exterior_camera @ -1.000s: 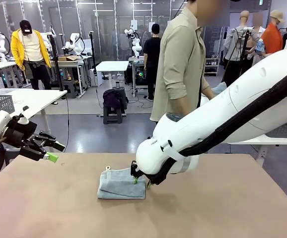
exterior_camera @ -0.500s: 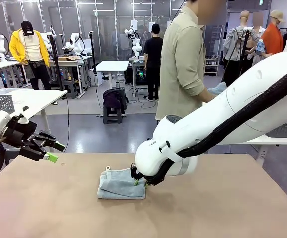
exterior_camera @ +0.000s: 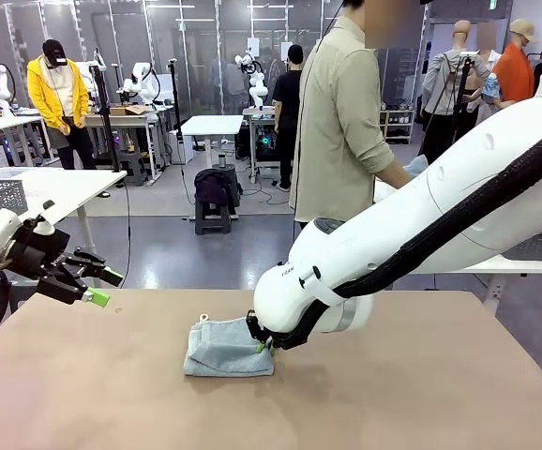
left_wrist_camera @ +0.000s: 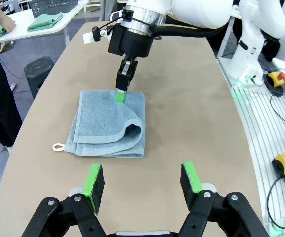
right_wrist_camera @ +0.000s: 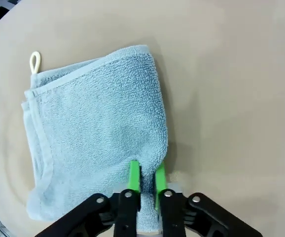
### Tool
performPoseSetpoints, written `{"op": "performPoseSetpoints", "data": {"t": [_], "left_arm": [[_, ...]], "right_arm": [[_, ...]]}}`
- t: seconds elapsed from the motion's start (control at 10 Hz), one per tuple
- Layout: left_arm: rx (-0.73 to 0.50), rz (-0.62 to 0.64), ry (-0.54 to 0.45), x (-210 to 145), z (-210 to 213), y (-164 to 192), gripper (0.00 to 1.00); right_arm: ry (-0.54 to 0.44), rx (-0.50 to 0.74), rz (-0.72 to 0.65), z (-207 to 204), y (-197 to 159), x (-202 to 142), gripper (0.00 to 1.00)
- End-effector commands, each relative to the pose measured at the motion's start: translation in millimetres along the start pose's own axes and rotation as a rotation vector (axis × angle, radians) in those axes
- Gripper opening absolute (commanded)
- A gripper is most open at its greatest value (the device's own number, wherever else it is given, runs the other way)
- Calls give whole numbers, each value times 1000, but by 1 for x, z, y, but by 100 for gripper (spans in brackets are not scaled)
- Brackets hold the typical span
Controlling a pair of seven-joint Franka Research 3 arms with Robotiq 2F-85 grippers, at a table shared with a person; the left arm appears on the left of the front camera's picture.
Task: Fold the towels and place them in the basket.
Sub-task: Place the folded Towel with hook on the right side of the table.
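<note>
Right gripper (right_wrist_camera: 146, 177) jaws nearly together, pinching one edge of the folded grey-blue terry-cloth towel (right_wrist_camera: 98, 128). Left gripper (left_wrist_camera: 142, 185) jaws wide apart, holding nothing. Advise a slow, level lift so the layers stay stacked.

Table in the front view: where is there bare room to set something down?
The table is bare along the near edge and right of the grey-blue towel, though the right arm hangs over that side. The left side, near the open left gripper, is bare too. It is crowded mid-table, where the right gripper pinches the towel's edge.
</note>
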State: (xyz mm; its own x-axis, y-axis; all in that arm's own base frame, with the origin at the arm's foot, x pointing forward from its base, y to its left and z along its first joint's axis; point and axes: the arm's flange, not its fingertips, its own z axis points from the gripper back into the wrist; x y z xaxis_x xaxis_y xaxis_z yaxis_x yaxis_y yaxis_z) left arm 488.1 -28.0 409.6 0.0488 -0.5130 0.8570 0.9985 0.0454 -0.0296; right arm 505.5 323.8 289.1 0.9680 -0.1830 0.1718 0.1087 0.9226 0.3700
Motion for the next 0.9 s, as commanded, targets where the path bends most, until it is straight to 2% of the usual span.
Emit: {"op": "performPoseSetpoints", "data": {"t": [0.0,0.1,0.2,0.3,0.8], "left_arm": [[5,7,-6,2,1,-2,79],[5,7,-6,2,1,-2,79],[5,7,-6,2,1,-2,79],[5,7,-6,2,1,-2,79],[5,7,-6,2,1,-2,79]], "right_arm": [[-3,9,24,4,-2,-5,12],[-5,9,25,7,-2,-5,0],[-73,11,7,12,-3,-3,0],[-3,2,10,2,1,0,0],[-3,2,10,2,1,0,0]]}}
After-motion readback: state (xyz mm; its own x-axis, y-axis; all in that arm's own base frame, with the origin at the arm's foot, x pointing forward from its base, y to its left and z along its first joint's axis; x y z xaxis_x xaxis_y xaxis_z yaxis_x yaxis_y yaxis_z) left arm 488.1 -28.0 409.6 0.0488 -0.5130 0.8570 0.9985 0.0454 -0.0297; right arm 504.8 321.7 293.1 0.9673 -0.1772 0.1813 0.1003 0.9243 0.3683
